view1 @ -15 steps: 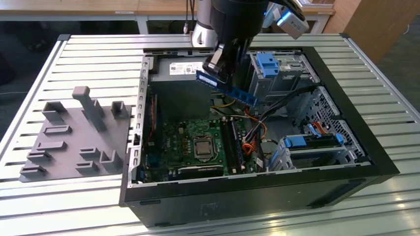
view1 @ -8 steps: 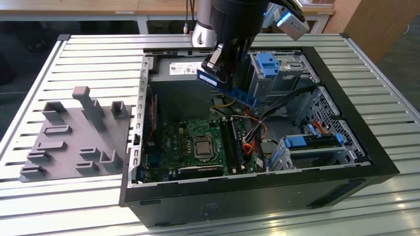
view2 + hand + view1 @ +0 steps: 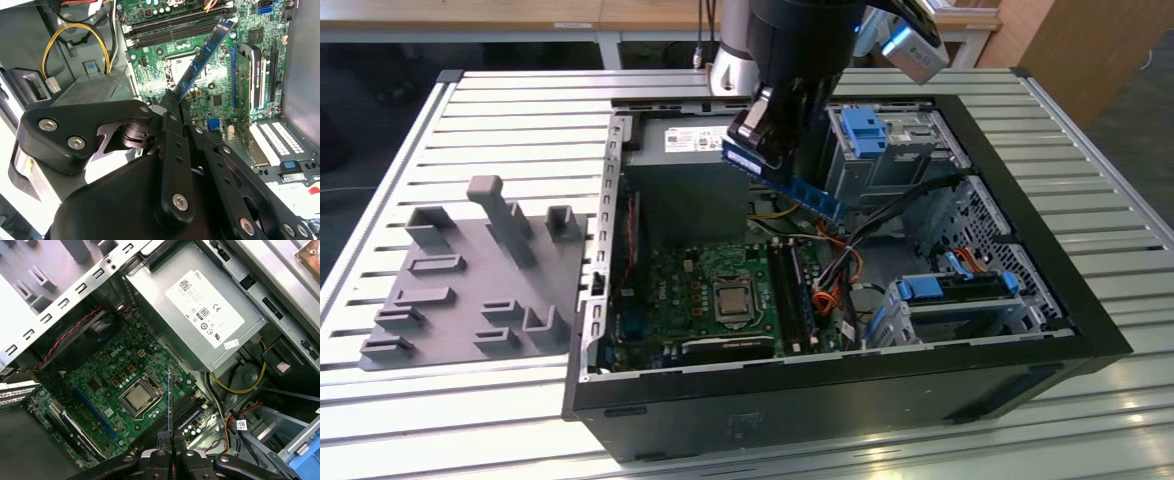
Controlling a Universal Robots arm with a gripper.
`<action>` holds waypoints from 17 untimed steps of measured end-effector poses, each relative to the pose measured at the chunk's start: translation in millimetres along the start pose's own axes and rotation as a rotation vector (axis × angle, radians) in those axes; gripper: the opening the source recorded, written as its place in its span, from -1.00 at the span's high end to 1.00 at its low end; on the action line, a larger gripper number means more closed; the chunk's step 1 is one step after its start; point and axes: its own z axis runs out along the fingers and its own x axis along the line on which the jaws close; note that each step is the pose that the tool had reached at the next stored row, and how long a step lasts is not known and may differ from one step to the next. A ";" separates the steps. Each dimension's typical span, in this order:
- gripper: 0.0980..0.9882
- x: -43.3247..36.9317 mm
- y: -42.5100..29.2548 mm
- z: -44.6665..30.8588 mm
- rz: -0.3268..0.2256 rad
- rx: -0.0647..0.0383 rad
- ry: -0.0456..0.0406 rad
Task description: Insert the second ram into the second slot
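The arm (image 3: 790, 50) points steeply downward, its end effector (image 3: 767, 145) clamped tight.

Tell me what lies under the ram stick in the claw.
The second ram, shut in the claw, hangs above the green motherboard, near the CPU socket and memory slots. The board strip directly behind the stick is covered.

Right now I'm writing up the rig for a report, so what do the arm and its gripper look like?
The arm shows a silver-grey cylindrical section above a glossy black body. The gripper is matte black, built of rounded linkage bars joined by silver screw heads. A silver box with a blue glow sits beside the wrist.
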 end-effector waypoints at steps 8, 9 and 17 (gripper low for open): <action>0.91 0.0 0.0 0.0 0.036 0.000 -0.0013; 0.91 0.0 0.0 0.0 0.040 0.000 -0.0014; 0.91 0.0 0.0 0.0 0.074 0.001 -0.0027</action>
